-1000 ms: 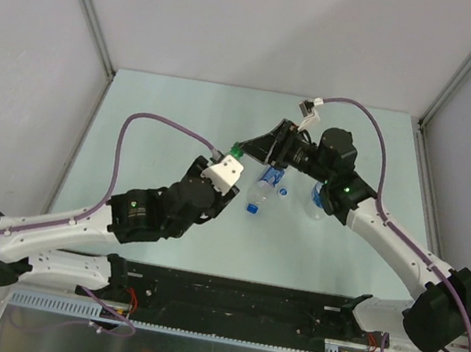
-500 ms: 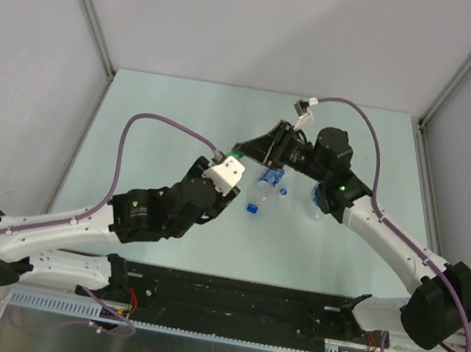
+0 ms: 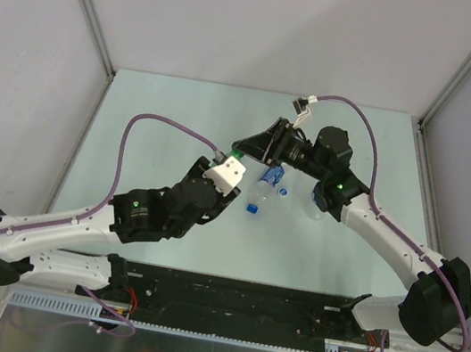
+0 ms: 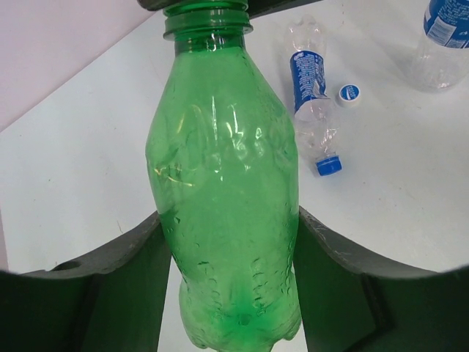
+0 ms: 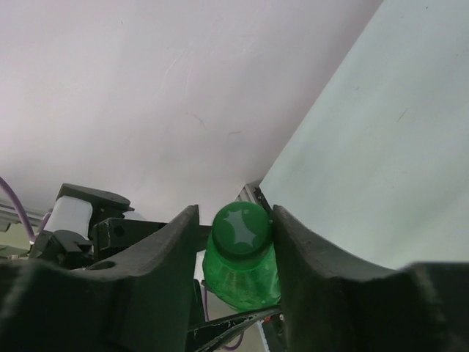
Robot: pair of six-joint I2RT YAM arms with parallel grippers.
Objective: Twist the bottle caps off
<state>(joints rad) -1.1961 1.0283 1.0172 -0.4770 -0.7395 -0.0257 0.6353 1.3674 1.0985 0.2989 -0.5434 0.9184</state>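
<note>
My left gripper (image 3: pixel 233 158) is shut on the body of the all-green bottle (image 4: pixel 223 183) and holds it above the table (image 3: pixel 153 126), neck pointing away. My right gripper (image 3: pixel 246 149) is closing on its green cap (image 5: pixel 240 227), a finger (image 5: pixel 172 249) on each side, with the green neck (image 5: pixel 245 282) below it. A clear blue-labelled bottle (image 3: pixel 263 187) lies on the table with a blue cap (image 4: pixel 329 166) on it. A loose white-and-blue cap (image 4: pixel 349 93) lies beside it. Another clear bottle (image 4: pixel 440 37) stands to the right, partly hidden under my right arm in the top view.
Grey walls enclose the table at the back and sides. The purple cables (image 3: pixel 133 136) of both arms loop over the table. The arm bases and a black rail (image 3: pixel 233 298) run along the near edge.
My right arm has shifted slightly and its wrist has turned a little on the green cap. My left arm and the green bottle have stayed in place.
</note>
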